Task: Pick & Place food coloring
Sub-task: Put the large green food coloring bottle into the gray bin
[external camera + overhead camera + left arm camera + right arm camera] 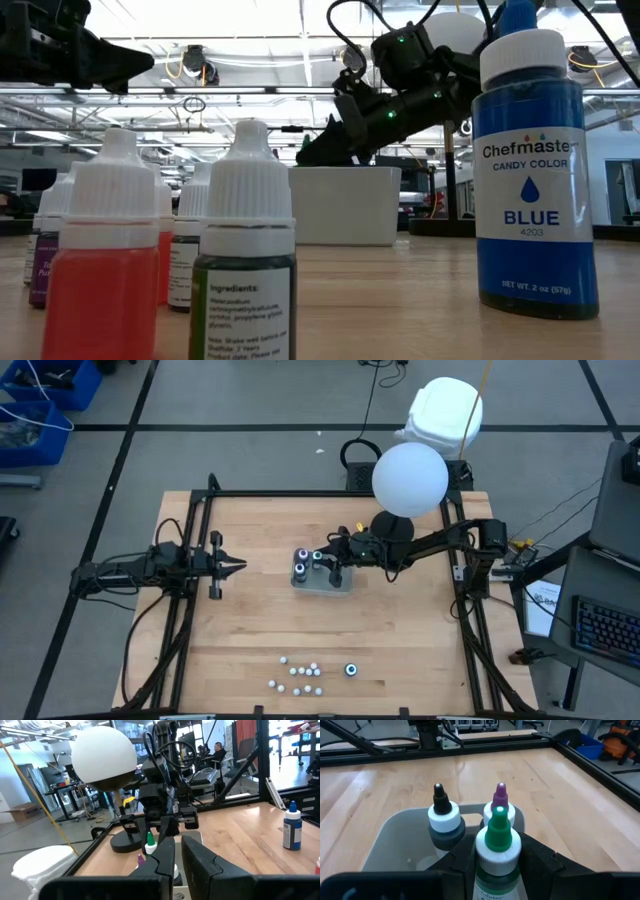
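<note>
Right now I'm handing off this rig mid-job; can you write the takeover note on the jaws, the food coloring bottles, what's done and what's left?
Right gripper: over the shallow grey rectangular tray, jaws shut on the green-tipped white-capped bottle.
Left gripper: waits above the wooden table, left of the tray, holding nothing, jaws nearly closed.
Done: black-tipped bottle and purple-tipped bottle stand upright in the tray.
Left: whether the green one is seated cannot be told. The larger blue candy color bottle and the cluster of small white-capped bottles remain near the table's front edge.
</note>
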`<action>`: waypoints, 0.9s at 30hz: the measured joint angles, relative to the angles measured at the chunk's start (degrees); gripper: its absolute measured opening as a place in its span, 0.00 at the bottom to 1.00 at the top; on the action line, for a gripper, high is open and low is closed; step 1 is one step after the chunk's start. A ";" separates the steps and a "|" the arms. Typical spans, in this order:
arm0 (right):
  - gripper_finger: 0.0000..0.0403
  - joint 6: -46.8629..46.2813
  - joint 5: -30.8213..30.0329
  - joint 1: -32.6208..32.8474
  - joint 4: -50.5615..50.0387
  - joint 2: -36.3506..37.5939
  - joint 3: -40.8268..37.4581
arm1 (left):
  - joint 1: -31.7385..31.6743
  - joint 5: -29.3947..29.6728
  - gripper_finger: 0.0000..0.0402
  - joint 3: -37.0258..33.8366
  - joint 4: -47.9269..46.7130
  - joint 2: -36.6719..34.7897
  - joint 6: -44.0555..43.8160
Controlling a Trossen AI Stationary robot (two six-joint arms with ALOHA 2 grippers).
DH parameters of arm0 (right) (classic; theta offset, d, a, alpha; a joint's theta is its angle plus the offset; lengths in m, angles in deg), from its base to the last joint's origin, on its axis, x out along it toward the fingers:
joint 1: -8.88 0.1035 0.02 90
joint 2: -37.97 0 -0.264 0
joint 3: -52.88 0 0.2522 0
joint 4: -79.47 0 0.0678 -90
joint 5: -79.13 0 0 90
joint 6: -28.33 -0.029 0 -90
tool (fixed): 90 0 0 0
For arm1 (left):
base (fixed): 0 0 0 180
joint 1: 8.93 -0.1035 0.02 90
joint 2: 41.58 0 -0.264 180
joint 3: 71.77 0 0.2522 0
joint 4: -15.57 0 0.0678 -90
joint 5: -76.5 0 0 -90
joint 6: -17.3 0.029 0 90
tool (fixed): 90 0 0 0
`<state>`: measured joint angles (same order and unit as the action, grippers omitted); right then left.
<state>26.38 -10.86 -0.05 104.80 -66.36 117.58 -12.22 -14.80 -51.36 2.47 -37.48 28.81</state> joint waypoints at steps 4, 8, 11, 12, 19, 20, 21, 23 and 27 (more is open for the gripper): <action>0.26 -0.78 -0.11 0.00 0.48 -0.63 0.20 | 0.00 -0.04 0.10 0.00 -0.03 0.01 0.04; 0.26 -1.08 -1.47 0.00 1.75 -2.23 0.23 | 0.00 -0.02 0.10 0.00 -0.10 0.01 0.20; 0.26 -1.59 -2.84 -0.13 1.05 -2.89 0.03 | 0.00 -0.02 0.10 0.00 -0.03 0.00 0.20; 0.26 -1.51 -2.89 -0.22 1.90 -3.38 0.18 | 0.00 0.05 0.10 0.00 -0.06 0.02 0.21; 0.26 -1.74 -2.95 -0.24 3.22 -5.15 0.44 | 0.00 0.79 0.10 0.00 0.01 0.02 0.24; 0.26 -1.83 -2.93 -0.24 3.25 -5.05 0.44 | 0.00 0.96 0.10 0.00 0.03 0.02 0.24; 0.26 -1.83 -2.92 -0.24 3.46 -5.11 0.44 | 0.00 1.16 0.10 0.00 -0.01 0.02 0.26; 0.28 -1.73 -2.93 -0.24 3.28 -5.16 0.44 | 0.00 1.41 0.10 0.00 -0.02 0.01 0.18; 0.39 -1.89 -2.91 -0.24 3.35 -5.18 0.42 | 0.00 1.39 0.10 0.00 -0.06 0.00 0.17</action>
<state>24.48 -13.76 -0.29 108.15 -71.54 117.99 -12.22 -13.41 -51.36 2.41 -37.48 28.98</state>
